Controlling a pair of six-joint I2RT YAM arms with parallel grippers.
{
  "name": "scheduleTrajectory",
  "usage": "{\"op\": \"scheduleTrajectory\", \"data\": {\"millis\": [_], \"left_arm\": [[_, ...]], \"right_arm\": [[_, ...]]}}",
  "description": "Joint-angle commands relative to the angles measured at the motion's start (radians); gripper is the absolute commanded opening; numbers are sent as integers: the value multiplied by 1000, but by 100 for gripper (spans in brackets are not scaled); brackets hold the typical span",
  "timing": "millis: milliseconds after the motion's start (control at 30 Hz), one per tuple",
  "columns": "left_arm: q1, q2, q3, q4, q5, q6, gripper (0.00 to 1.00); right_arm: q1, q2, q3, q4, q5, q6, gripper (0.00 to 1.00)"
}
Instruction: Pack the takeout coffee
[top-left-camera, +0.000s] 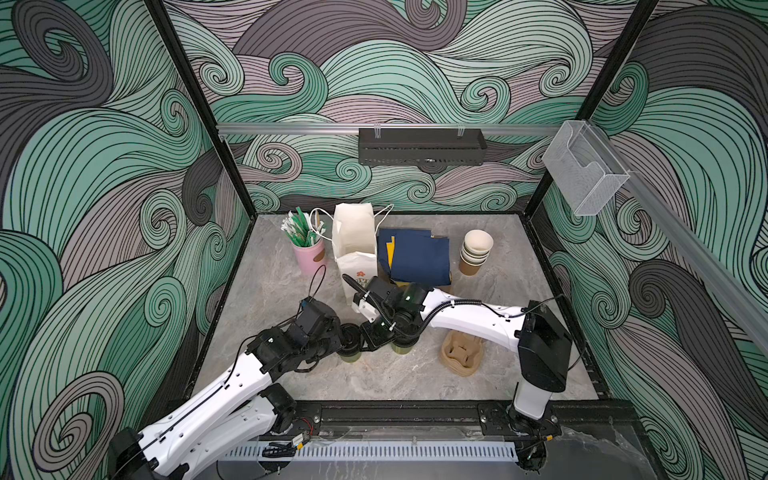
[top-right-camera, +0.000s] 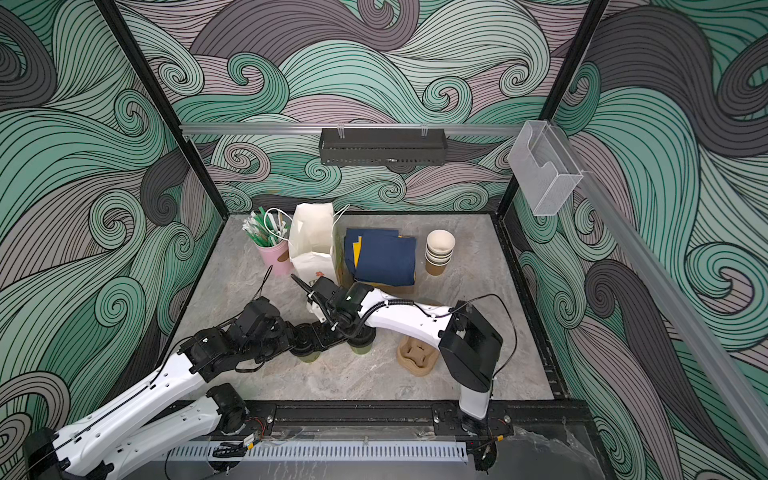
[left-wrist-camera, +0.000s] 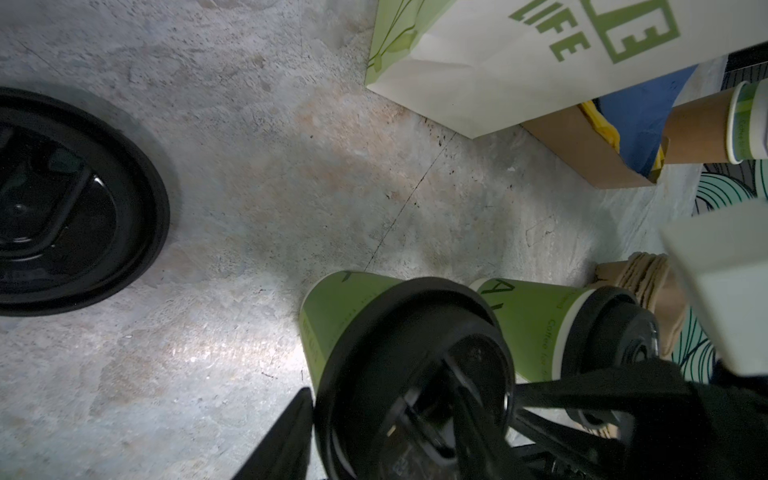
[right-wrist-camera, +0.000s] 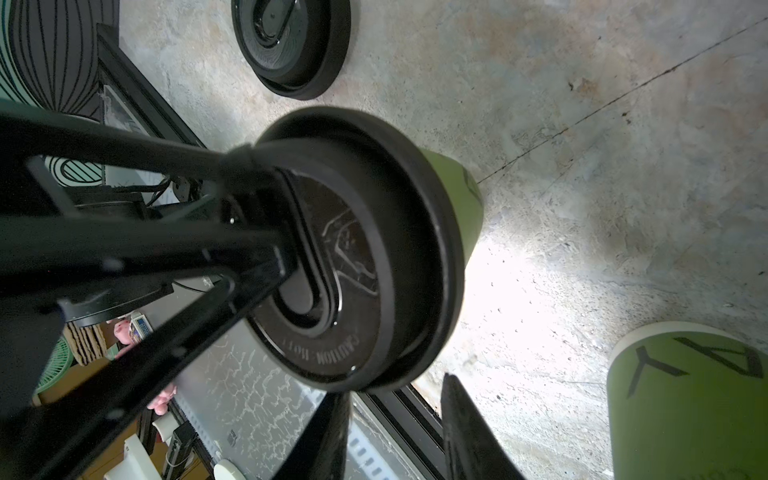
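Left arm (top-left-camera: 216, 399): nearest the lens; it reaches from the front-left corner over the desk (top-left-camera: 266, 299) to the front middle.
Left fingers (top-left-camera: 342, 337): partly apart astride the left coffee cup's lid edge, one outside the rim and one across the lid top. I cannot tell whether they pinch it.
Pink cup (top-left-camera: 311, 258): back left, upright, holding a bunch of green-and-white wrapped straws (top-left-camera: 300, 230).
Loose black lid (left-wrist-camera: 83, 199): flat on the desk near the left coffee cup; seen only in the wrist views.
Left coffee cup (top-left-camera: 348, 355): front middle of the desk, upright, long axis vertical, black sip lid up.
Paper bag (top-left-camera: 354, 232): white, standing at the back, mouth open upward.
Right fingers (top-left-camera: 365, 336): partly apart, tips at that same lid's rim. Whether they grip it I cannot tell.
Right coffee cup (top-left-camera: 402, 348): just right of the first, also upright, lid up.
Cardboard box (left-wrist-camera: 582, 153): back middle, holding folded navy napkins (top-left-camera: 419, 257).
Pulp carrier (top-left-camera: 461, 353): flat, near the right coffee cup.
Stacked cups (top-left-camera: 473, 254): back right, lidless, nested, mouths up.
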Motion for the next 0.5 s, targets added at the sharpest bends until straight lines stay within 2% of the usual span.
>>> {"op": "scheduleTrajectory", "data": {"millis": [0, 467], "left_arm": [[8, 5, -29, -59, 0, 0, 52], [7, -4, -37, -64, -2, -3, 52]], "right_arm": [[6, 71, -52, -46, 95, -13, 38], [32, 113, -54, -77, 142, -36, 38]]}}
